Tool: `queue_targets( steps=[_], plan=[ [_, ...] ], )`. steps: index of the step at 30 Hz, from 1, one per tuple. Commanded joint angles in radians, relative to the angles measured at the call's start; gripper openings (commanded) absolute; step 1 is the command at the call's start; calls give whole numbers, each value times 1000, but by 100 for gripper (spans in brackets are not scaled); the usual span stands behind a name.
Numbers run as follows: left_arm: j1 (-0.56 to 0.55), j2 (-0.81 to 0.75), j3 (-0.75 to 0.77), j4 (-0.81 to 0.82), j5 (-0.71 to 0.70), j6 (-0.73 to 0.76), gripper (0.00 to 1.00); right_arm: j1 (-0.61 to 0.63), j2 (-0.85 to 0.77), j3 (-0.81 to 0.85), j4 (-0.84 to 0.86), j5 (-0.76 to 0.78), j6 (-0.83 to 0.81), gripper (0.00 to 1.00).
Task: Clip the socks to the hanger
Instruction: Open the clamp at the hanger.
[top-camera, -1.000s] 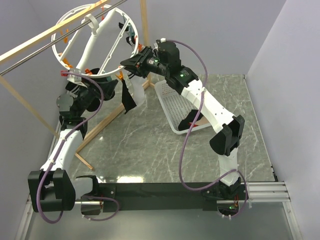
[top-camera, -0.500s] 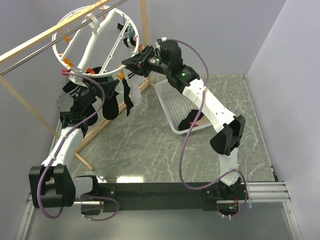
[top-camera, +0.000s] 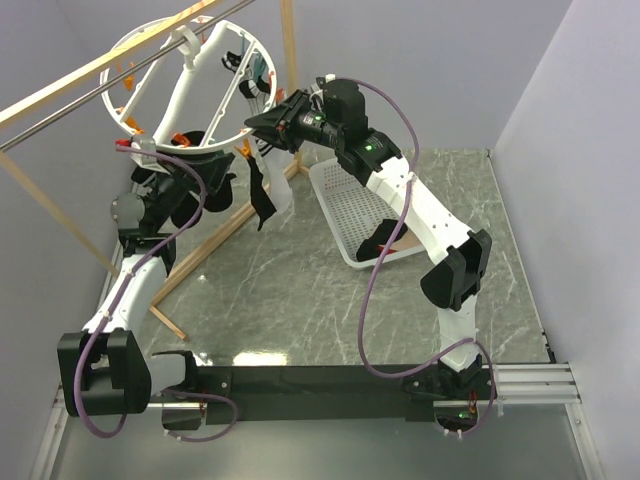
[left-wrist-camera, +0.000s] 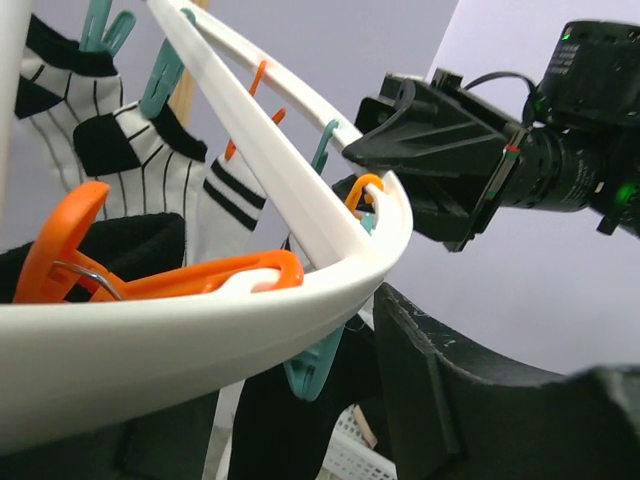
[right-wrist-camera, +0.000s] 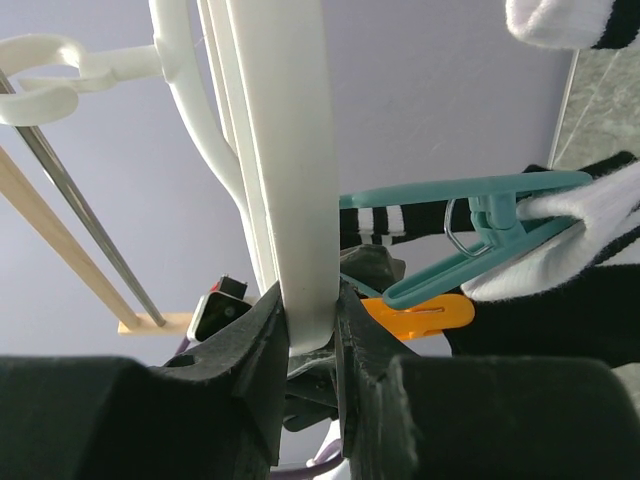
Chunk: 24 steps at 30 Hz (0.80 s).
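a: what's lying closest to the arm bases?

b: the marble table (top-camera: 300, 300), and further in, a white mesh basket (top-camera: 345, 205) is sitting at its right back part. a black sock (top-camera: 378, 240) is lying in the basket, partly hidden by the right arm.

a: and the left gripper (top-camera: 190, 180)?

b: it's reaching up just under the lower rim of the hanger (top-camera: 183, 90). from its own camera one dark finger (left-wrist-camera: 470, 400) is showing low on the right, right under the rim, next to an orange clip (left-wrist-camera: 150, 275). i can't tell whether its jaws are spread or pressed together.

a: what is the right gripper (top-camera: 255, 127) doing?

b: it's pinching the hanger's white rim on the right side, with both fingers pressing against the plastic.

a: so where is the hanger sitting?

b: it's hanging by its hook from a metal rod (top-camera: 60, 112) at the back left, tilting above the table.

a: any socks on it?

b: yes. a long black sock (top-camera: 262, 195) is dangling from the lower right rim, striped socks (left-wrist-camera: 130, 165) are hanging further around the ring, and a teal clip (right-wrist-camera: 470, 235) is gripping a white-and-black one beside the right fingers.
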Motion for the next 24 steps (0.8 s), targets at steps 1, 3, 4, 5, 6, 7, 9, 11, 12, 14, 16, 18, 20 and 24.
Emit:
queue_targets(
  steps=[1, 3, 4, 5, 6, 7, 9, 11, 12, 14, 16, 18, 20, 24],
  plan=[
    [-3, -3, 34, 154, 7, -32, 62, -3, -37, 29, 91, -35, -36, 7],
    [-5, 16, 50, 160, 19, -38, 60, -3, -40, 26, 94, -33, -36, 7],
    [-6, 19, 53, 160, 29, -39, 57, -3, -39, 30, 95, -33, -36, 7],
    [-8, 22, 57, 162, 29, -44, 56, -3, -39, 33, 94, -33, -38, 7],
    [-6, 25, 56, 166, 27, -45, 52, -3, -36, 39, 89, -33, -38, 7],
    [-8, 22, 54, 169, 26, -47, 50, -5, -36, 38, 89, -33, -39, 7],
    [-9, 19, 53, 166, 23, -50, 38, -5, -36, 36, 91, -35, -38, 7],
    [-11, 19, 53, 162, 24, -55, 31, -3, -36, 35, 91, -37, -39, 7],
    [-11, 19, 56, 159, 26, -55, 29, -3, -37, 32, 91, -35, -39, 7],
    [-14, 16, 51, 152, 26, -64, 27, -3, -39, 32, 89, -33, -39, 7],
    [-18, 5, 45, 136, 15, -64, 25, -5, -39, 30, 89, -32, -39, 7],
    [-21, -12, 36, 113, -2, -58, 25, -5, -40, 27, 92, -29, -38, 6],
    [-28, -23, 37, 67, -10, -41, 29, -3, -42, 27, 94, -26, -39, 6],
    [-31, -44, 42, 28, -42, -39, 48, -5, -40, 26, 95, -26, -38, 6]
  ],
)
